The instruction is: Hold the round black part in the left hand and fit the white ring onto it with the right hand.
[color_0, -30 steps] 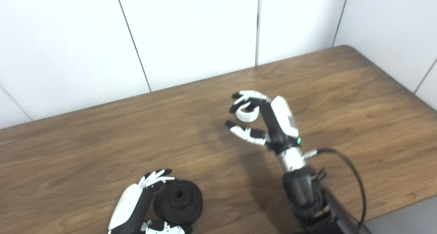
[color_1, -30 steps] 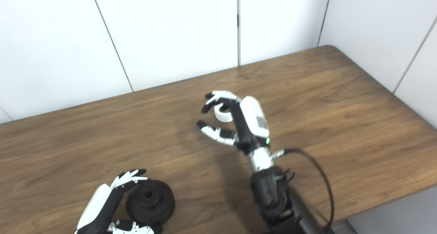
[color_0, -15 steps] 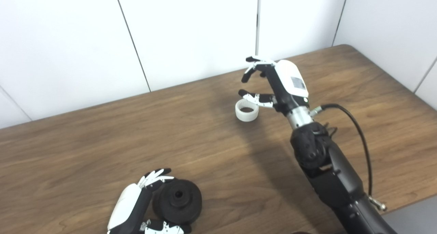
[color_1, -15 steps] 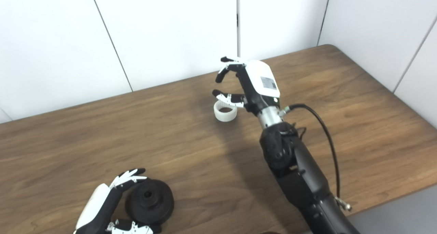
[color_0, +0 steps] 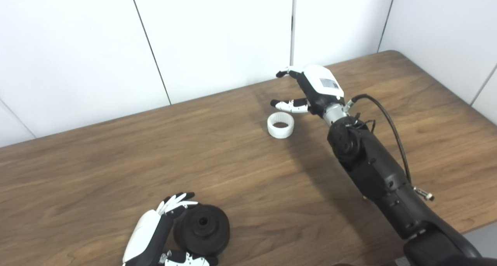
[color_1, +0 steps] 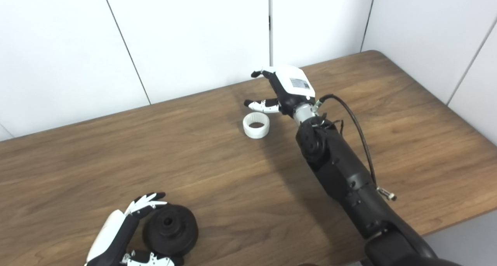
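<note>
With the left hand [color_0: 155,235] wrapped around the round black part [color_0: 202,229], the right hand [color_0: 306,91], fingers spread and empty just beyond the white ring [color_0: 280,124], should drop squarely over it before pinching.

One white ring [color_0: 280,125]; one round black part [color_0: 202,229]; two hands; one table [color_0: 97,169]

White ring [color_0: 280,125] alone on table [color_0: 97,165]; right hand [color_0: 310,89] open beyond; left hand [color_0: 159,235] around black part [color_0: 202,229]
</note>
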Tool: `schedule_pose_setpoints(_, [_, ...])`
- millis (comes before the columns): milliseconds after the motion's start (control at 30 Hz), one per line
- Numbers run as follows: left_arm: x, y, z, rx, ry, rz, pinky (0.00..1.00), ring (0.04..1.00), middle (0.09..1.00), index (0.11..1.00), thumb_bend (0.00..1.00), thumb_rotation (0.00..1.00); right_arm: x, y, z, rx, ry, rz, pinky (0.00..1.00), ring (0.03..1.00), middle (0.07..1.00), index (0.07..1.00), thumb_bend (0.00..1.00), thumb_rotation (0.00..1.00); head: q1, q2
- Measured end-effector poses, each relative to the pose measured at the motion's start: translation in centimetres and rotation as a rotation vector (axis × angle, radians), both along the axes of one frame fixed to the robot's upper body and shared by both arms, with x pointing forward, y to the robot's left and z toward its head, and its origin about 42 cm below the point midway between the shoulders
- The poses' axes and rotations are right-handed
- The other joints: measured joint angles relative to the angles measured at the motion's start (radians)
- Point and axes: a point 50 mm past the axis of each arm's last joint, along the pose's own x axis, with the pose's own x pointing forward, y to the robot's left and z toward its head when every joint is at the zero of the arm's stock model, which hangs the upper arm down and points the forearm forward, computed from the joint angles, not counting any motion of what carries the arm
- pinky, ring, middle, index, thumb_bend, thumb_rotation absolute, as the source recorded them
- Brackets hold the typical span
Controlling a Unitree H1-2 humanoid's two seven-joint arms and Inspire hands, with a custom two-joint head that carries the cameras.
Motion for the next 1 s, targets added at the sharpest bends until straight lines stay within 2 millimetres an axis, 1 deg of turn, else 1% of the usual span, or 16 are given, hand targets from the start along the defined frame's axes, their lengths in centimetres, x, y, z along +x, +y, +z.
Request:
schedule_pose_setpoints(67, [0.0,0.0,0.0,0.0,-0.001,0.001,1.0,0.961,0.906,0.579,0.87,0.16,0.0,0.0,-0.7,-0.004,0.036,0.007,0.71,0.873,0.894,0.829,0.72,0.66,0.0,0.0])
schedule_pose_setpoints(100, [0.0,0.0,0.0,-0.001,-0.001,0.001,1.0,0.959,0.905,0.579,0.87,0.16,-0.1,0.0,-0.9,-0.007,0.049,0.011,0.75,0.899,0.916,0.854,0.75,0.71,0.002,0.002])
schedule_pose_setpoints(133, [0.0,0.0,0.0,-0.001,-0.002,0.002,1.0,0.958,0.904,0.579,0.87,0.16,-0.1,0.0,-1.0,-0.013,0.064,0.017,0.78,0.916,0.931,0.869,0.78,0.75,0.003,0.002])
schedule_pose_setpoints(167, [0.0,0.0,0.0,-0.001,-0.002,0.002,1.0,0.957,0.904,0.579,0.87,0.16,-0.1,-0.1,-1.1,-0.024,0.079,0.024,0.83,0.939,0.953,0.889,0.84,0.79,0.003,0.002])
schedule_pose_setpoints(267, [-0.1,0.0,0.0,-0.001,-0.002,0.003,1.0,0.957,0.904,0.578,0.88,0.16,-0.3,-0.6,-1.2,-0.042,0.123,0.027,0.88,0.959,0.972,0.904,0.91,0.83,0.003,0.002])
schedule_pose_setpoints(367, [-0.1,0.0,-0.1,-0.001,-0.001,0.005,1.0,0.959,0.905,0.578,0.88,0.16,-0.8,-0.9,-1.7,-0.045,0.16,0.019,0.91,0.976,0.988,0.914,0.96,0.86,0.003,0.003])
schedule_pose_setpoints(500, [-0.1,-0.1,-0.1,-0.003,0.001,0.007,1.0,0.96,0.905,0.579,0.87,0.16,-1.5,-1.1,-2.6,-0.053,0.218,0.031,0.92,0.992,0.998,0.914,1.0,0.87,0.005,0.005])
schedule_pose_setpoints(800, [-0.1,-0.1,-0.1,-0.004,-0.001,0.01,1.0,0.958,0.903,0.577,0.88,0.16,-2.4,-1.4,-2.6,-0.059,0.277,0.043,0.93,1.0,1.0,0.897,1.0,0.84,0.005,0.009])
schedule_pose_setpoints(933, [-0.2,-0.1,-0.1,-0.004,-0.001,0.009,1.0,0.96,0.904,0.578,0.88,0.17,-2.7,-1.4,-2.7,-0.06,0.289,0.048,0.92,0.996,1.0,0.882,1.0,0.81,0.005,0.014])
schedule_pose_setpoints(1000, [-0.2,-0.1,-0.1,-0.003,-0.001,0.009,1.0,0.96,0.905,0.577,0.88,0.17,-2.7,-1.4,-2.6,-0.063,0.289,0.052,0.93,0.994,1.0,0.874,1.0,0.79,0.005,0.014])
